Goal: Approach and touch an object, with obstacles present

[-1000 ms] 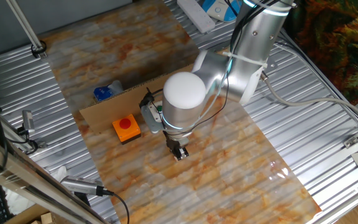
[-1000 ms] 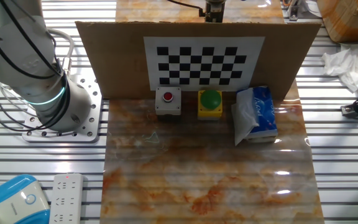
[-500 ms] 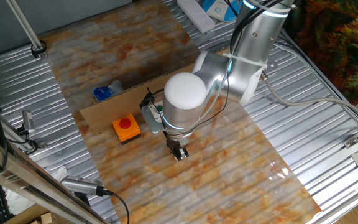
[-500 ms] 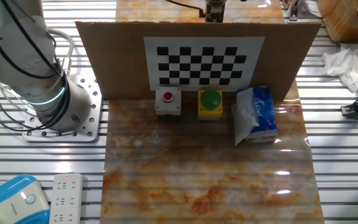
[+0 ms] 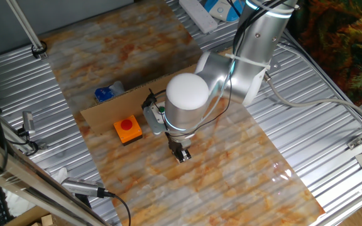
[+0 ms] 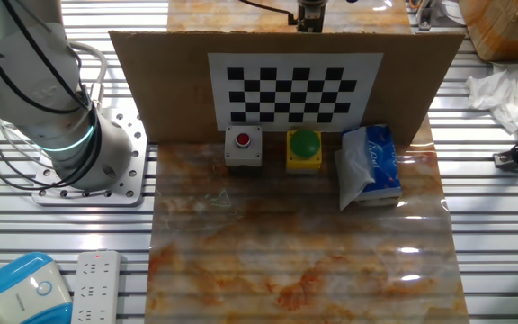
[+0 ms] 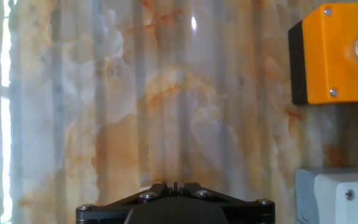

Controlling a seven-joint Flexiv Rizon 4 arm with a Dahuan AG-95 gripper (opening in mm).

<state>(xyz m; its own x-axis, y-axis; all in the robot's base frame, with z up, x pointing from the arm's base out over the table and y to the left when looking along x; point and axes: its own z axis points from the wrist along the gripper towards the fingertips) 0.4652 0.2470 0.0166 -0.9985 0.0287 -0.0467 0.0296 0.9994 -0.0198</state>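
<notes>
1. The gripper (image 7: 174,186) sits at the bottom centre of the hand view. Its fingers are pressed together with only a thin seam between them, and they grip nothing. It hangs above the bare marbled mat (image 7: 135,112) and touches nothing.
2. At the right edge of the hand view are two button boxes. The white box (image 7: 337,196) is in the lower right corner, and the orange box (image 7: 334,53) with its red button is in the upper right. Both lie off to the side of the fingers, not ahead of them.
3. In the fixed view that shows the arm, the cardboard (image 5: 105,110) stands on edge just behind those two boxes, running across the middle of the frame. It is the obstacle, and it walls off the mat's far half.
4. From the other side, below the cardboard's checkerboard, I see a grey box (image 6: 243,148) with a red button, a yellow box (image 6: 305,149) with a green button, and a blue packet (image 6: 371,166) to their right. All three stand close against the cardboard.
5. I judge the approach is in hand and no contact has been made. I cannot tell which object is the target.
6. If it is the orange box, the next move is a rise above its top, then a short sideways shift and a gentle descent onto it, staying clear of the white box.
7. If it is something past the cardboard, I must lift well above the cardboard's top edge before crossing.
</notes>
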